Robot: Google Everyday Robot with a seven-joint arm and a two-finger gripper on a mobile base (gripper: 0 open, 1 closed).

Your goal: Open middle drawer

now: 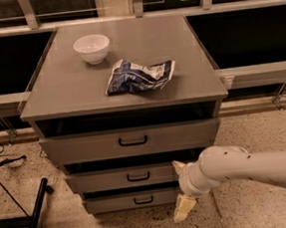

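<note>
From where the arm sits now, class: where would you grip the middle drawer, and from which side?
Its black bar handle, from the front: it stands off the flat front of the middle drawer. The gripper is low right, jaws open.

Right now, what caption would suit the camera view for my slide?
Gripper, jaws open, at the right end of the middle drawer; bowl and bag on the cabinet.

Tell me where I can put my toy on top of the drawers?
The cabinet top is bare at its back right, behind the chip bag, and along the front edge. The white bowl crowds the back left. Lower down, the gripper sits by the middle drawer, at its right end.
</note>
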